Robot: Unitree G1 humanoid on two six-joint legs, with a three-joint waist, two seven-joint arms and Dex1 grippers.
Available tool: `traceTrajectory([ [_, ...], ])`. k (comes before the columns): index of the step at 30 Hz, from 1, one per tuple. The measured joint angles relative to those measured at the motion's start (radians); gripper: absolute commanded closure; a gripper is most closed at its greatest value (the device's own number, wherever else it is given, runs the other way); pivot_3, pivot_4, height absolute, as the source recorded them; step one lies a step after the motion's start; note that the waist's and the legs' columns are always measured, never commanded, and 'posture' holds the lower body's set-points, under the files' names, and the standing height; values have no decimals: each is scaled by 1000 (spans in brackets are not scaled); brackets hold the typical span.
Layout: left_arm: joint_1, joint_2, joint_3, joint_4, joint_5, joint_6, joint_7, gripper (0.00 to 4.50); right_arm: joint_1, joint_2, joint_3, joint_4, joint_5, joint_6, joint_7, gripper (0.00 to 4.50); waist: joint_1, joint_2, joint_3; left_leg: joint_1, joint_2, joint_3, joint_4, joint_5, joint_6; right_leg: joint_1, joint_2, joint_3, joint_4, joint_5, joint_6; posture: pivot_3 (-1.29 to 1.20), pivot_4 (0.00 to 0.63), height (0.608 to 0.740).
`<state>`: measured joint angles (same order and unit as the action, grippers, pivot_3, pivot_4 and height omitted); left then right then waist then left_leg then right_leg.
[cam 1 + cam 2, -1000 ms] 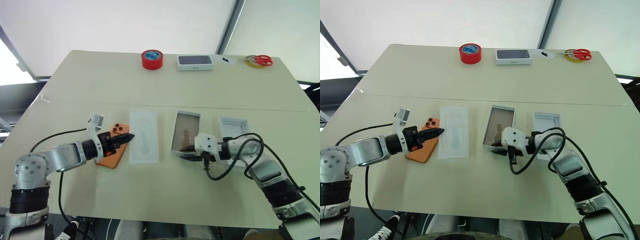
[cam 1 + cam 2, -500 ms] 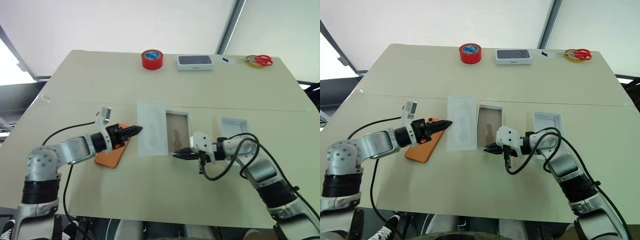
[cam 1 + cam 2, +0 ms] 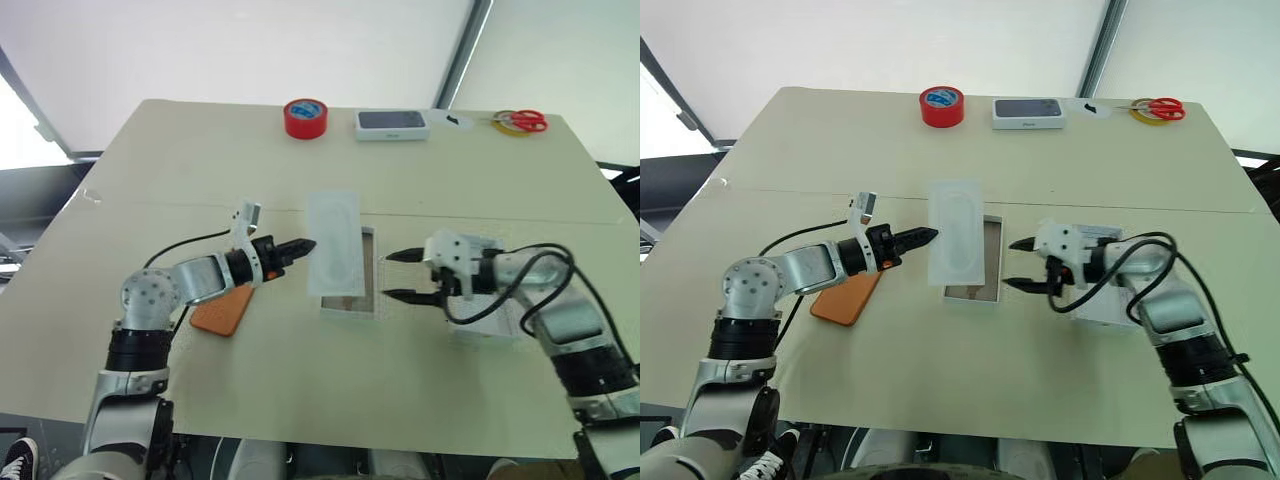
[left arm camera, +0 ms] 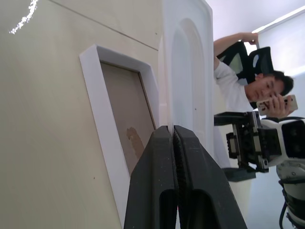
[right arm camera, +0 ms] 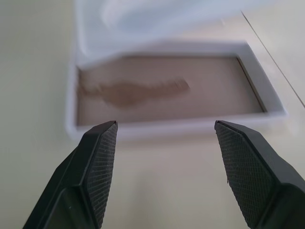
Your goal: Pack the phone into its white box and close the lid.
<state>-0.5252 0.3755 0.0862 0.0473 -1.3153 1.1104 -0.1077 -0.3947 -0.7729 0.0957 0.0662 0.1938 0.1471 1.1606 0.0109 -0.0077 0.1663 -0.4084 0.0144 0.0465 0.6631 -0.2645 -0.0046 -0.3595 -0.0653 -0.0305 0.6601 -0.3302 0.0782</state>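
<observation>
Orange, the phone (image 3: 221,311) lies flat on the table (image 3: 180,170) at the left, partly under the left arm. The left gripper (image 3: 305,245), clenched, holds the edge of the flat white insert (image 3: 336,243), which lies over the left side of the white box (image 3: 352,301). The right gripper (image 3: 401,275), released with fingers wide apart, hovers just right of that box. The lid (image 3: 487,331) sits beneath the right arm.
</observation>
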Motion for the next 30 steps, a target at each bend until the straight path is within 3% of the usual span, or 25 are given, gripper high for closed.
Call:
traceTrajectory([
  [8,-32,-66,-26,58,122,11,-63,4500,0,-3,-10,76,-23,-67,-19,1130,-1,0,0,0,1,0,0,0,0,0,1,0,0,0,0,0,150,740],
  [9,-32,-75,-26,58,131,11,-68,3881,1,-3,-10,76,-24,-68,-25,1071,-1,0,0,0,1,0,0,0,0,0,1,0,0,0,0,0,150,740],
  [14,-32,-93,-32,57,184,20,-87,1640,2,9,-15,75,-23,-70,-54,1071,0,-1,0,0,1,0,0,0,-1,0,1,0,0,0,0,0,150,740],
  [19,-42,-89,2,42,185,67,-97,1640,-51,62,-35,79,-14,-70,-99,1071,-3,-1,1,0,1,0,0,1,-1,-1,1,0,0,0,0,0,150,740],
  [22,-49,-72,23,-5,180,88,-98,1559,-91,123,-46,80,15,-59,-121,1926,-5,-2,1,0,1,0,0,1,-2,-1,1,0,0,0,0,0,150,740],
  [27,-11,-7,46,-163,194,67,-153,1559,-105,227,1,74,-21,-68,-191,4470,-7,-1,1,0,1,0,-1,1,-2,-1,1,0,1,0,0,0,150,740],
  [30,93,121,-35,-281,396,-126,-257,1559,-131,268,71,101,-132,-122,-273,4470,-20,-1,2,0,1,1,-3,2,-4,-2,1,1,0,0,0,0,150,740],
])
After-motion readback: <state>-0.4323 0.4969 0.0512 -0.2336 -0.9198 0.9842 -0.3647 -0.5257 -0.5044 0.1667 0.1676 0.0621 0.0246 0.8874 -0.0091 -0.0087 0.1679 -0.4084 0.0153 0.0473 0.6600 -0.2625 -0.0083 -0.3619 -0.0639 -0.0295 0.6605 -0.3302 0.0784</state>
